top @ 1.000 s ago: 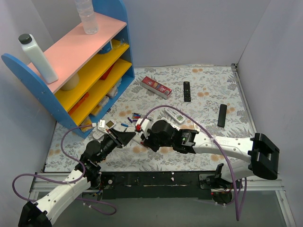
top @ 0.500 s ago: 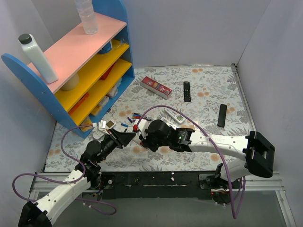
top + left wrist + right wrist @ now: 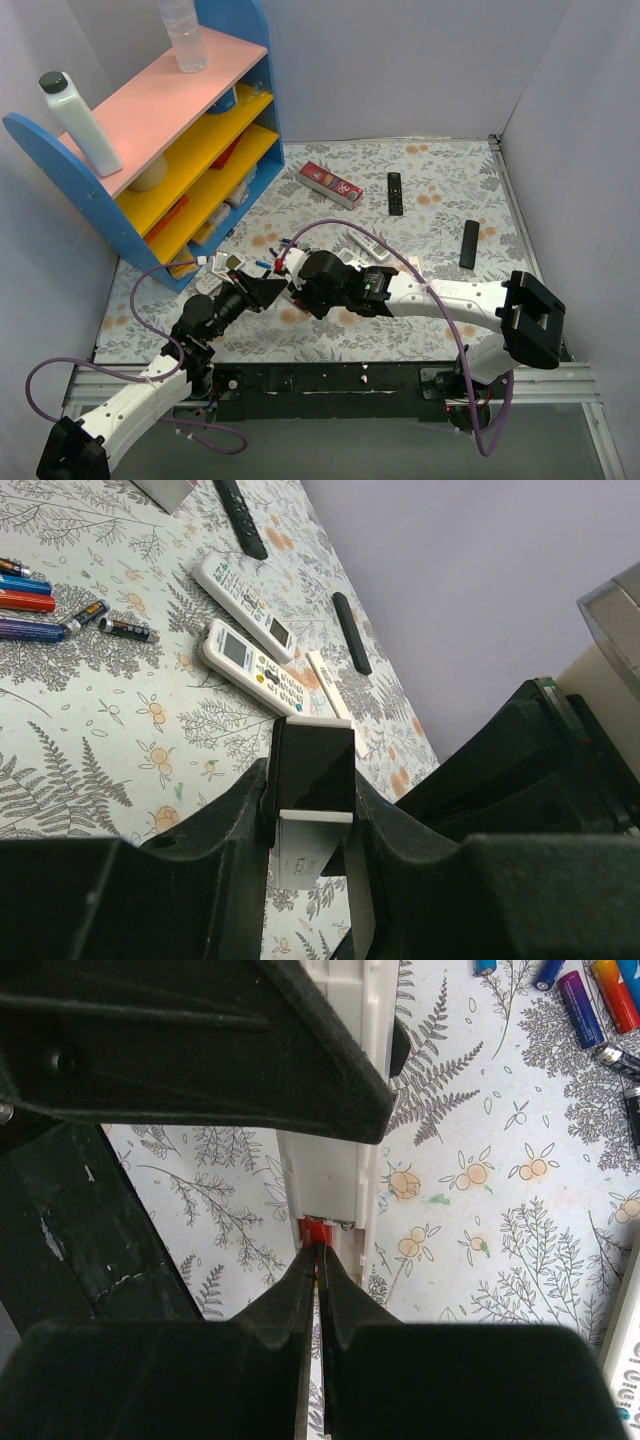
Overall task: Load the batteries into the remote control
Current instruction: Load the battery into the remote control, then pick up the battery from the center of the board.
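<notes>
The right gripper [image 3: 318,1256] is pressing, with the tips of its closed jaws, on a red-wrapped cylindrical battery [image 3: 317,1231] at the open end of the slim silver-white bar-shaped remote control [image 3: 320,1182]. We are seeing the left gripper [image 3: 312,815] clamping that remote across its width with closed jaws, holding it raised off the floral-print table [image 3: 120,730]. Loose red, blue and dark batteries [image 3: 25,602] are lying on the table, near two wider white button remotes [image 3: 258,668].
</notes>
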